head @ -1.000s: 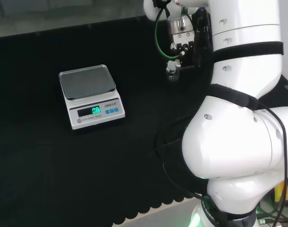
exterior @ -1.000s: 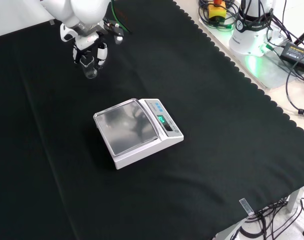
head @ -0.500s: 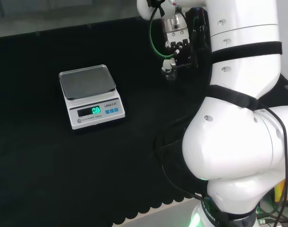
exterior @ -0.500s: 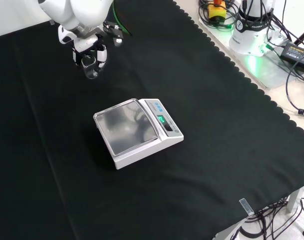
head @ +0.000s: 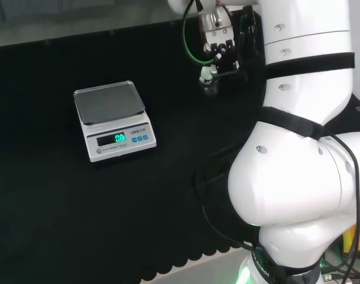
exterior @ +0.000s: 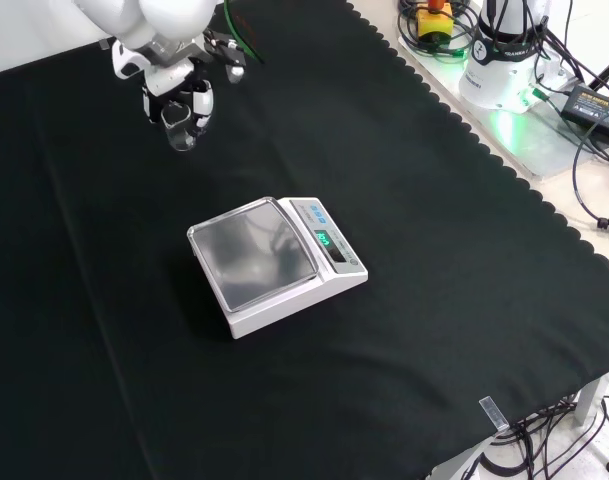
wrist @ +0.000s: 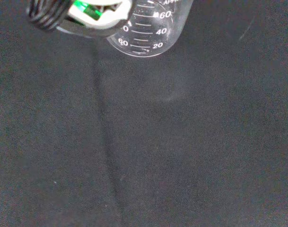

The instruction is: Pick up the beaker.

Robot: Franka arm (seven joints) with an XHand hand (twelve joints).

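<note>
Fingers (exterior: 202,101) of mine are curled around the clear beaker (exterior: 178,127) and hold it above the black worktop (exterior: 404,200). Its marked glass (wrist: 151,28) hangs just below my palm. Well apart from my fingers stands a white scale (exterior: 274,262).

White digital scale (exterior: 276,263) mid-cloth (steel pan bare, display lit); black cloth (exterior: 434,230) covering bench.
</note>
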